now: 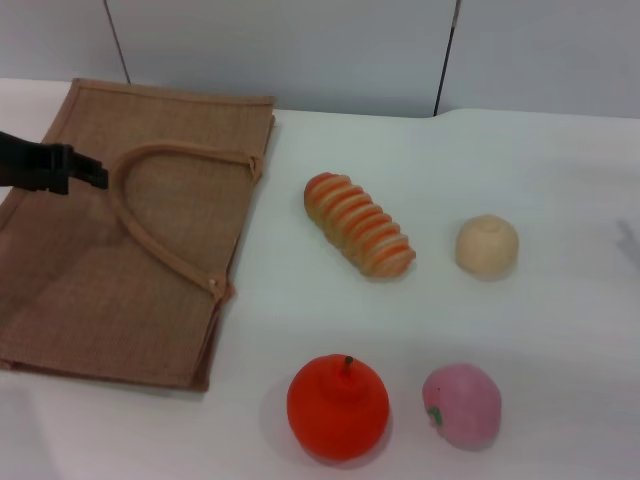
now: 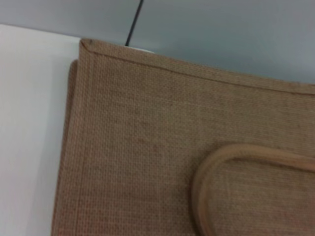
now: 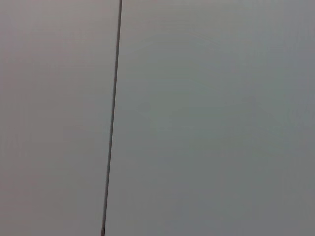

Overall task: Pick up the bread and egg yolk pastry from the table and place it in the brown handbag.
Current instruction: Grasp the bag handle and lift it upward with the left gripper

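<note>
A robot test setup in a lab-like room: a bare white tabletop point(image 1: 560, 400) backed by plain grey wall panels point(image 1: 300, 50) with dark seams, and toy-like food props laid out beside a burlap handbag point(image 1: 130, 260).

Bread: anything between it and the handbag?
No. Only bare table lies between the bread and the handbag. The bag lies flat, its mouth shut. Left gripper is over the bag.
</note>
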`<state>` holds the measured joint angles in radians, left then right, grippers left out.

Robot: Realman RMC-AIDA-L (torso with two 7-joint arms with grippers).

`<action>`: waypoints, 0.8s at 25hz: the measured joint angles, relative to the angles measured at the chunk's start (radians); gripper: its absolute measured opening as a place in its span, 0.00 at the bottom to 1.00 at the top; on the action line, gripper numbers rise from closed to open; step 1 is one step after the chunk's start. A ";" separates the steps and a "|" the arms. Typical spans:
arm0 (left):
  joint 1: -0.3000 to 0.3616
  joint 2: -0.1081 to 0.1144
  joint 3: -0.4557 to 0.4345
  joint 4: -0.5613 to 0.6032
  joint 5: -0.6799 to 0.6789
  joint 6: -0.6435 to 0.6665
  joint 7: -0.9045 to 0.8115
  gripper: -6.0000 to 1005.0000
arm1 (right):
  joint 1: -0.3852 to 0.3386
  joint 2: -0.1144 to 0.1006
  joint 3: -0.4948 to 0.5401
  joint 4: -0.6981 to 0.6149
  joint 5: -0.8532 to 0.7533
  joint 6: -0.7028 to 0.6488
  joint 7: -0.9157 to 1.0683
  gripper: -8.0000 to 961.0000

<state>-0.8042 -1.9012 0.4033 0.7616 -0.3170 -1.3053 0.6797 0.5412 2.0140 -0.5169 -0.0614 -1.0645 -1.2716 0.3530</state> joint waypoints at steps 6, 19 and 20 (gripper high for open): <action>-0.020 -0.022 0.001 -0.043 0.020 0.119 0.006 0.61 | 0.000 0.001 0.000 0.000 0.000 0.000 0.000 0.93; -0.053 -0.066 0.003 -0.185 0.037 0.358 0.035 0.61 | 0.008 0.003 0.000 0.000 0.000 -0.004 0.001 0.93; -0.053 -0.068 0.003 -0.190 0.042 0.368 0.035 0.61 | 0.009 0.003 0.000 0.000 0.000 -0.003 0.001 0.93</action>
<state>-0.8575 -1.9693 0.4066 0.5721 -0.2746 -0.9371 0.7149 0.5499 2.0169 -0.5169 -0.0614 -1.0645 -1.2749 0.3544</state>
